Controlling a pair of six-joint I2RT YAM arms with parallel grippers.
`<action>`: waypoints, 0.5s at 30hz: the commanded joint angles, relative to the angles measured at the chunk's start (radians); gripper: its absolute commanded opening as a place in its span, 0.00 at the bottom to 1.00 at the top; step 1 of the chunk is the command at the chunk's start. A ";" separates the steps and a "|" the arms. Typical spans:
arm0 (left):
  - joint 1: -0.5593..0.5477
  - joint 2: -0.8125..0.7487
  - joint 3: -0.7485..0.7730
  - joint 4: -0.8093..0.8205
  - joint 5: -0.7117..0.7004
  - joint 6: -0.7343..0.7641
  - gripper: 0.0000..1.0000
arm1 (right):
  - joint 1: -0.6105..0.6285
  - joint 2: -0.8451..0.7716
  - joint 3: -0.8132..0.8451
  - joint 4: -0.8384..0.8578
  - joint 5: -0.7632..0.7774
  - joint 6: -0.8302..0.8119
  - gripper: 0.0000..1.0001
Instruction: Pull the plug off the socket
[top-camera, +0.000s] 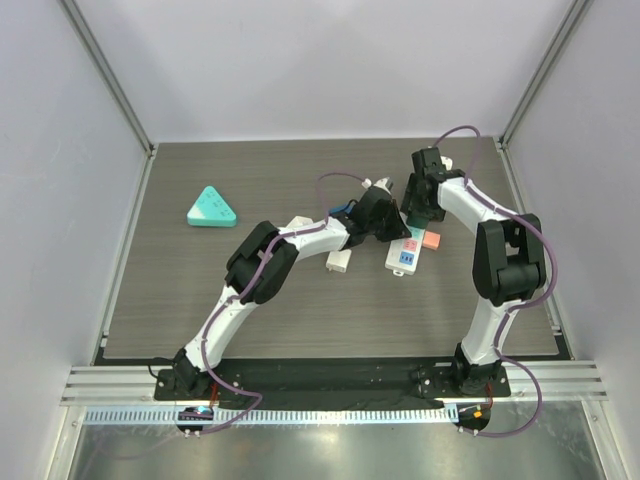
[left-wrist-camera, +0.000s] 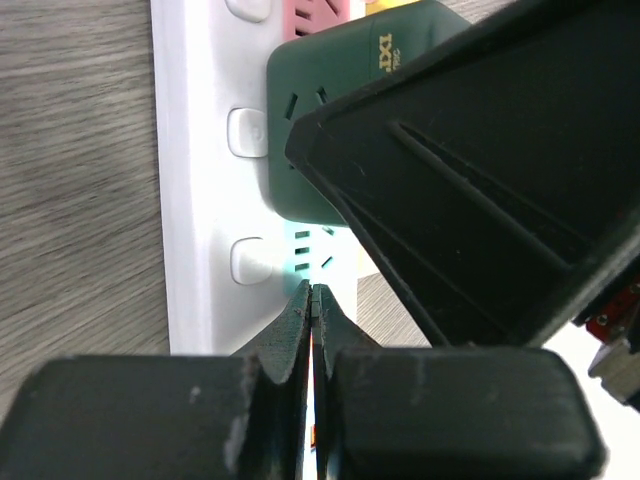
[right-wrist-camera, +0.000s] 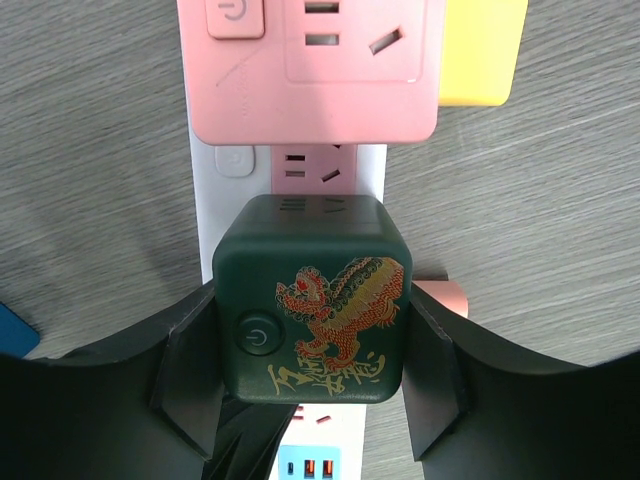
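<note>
The right gripper (right-wrist-camera: 310, 372) clamped the dark green cube-shaped plastic plug (right-wrist-camera: 300, 255), seated in the white plastic power strip (left-wrist-camera: 195, 190) mid-table.
The hard, light cube looked slick, so its two flat sides seemed the best hold for a straight pull. The left gripper (left-wrist-camera: 312, 300) had its jaws pressed together beside the plug; the plug's prongs were hidden.

Bent at both elbows, reaching inward. Pinched fully together at the left gripper (left-wrist-camera: 312, 300). Spread wide at the right gripper (right-wrist-camera: 310, 345), fingers against the plug's (right-wrist-camera: 310, 285) sides.
</note>
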 joint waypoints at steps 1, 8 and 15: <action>-0.009 0.077 -0.034 -0.243 -0.073 0.010 0.00 | 0.011 -0.075 -0.024 0.103 -0.050 0.009 0.01; -0.009 0.097 -0.048 -0.242 -0.053 -0.020 0.00 | -0.050 -0.116 -0.005 0.109 -0.320 0.092 0.01; -0.012 0.114 -0.015 -0.275 -0.050 -0.017 0.00 | -0.008 -0.184 -0.021 0.085 -0.123 0.032 0.01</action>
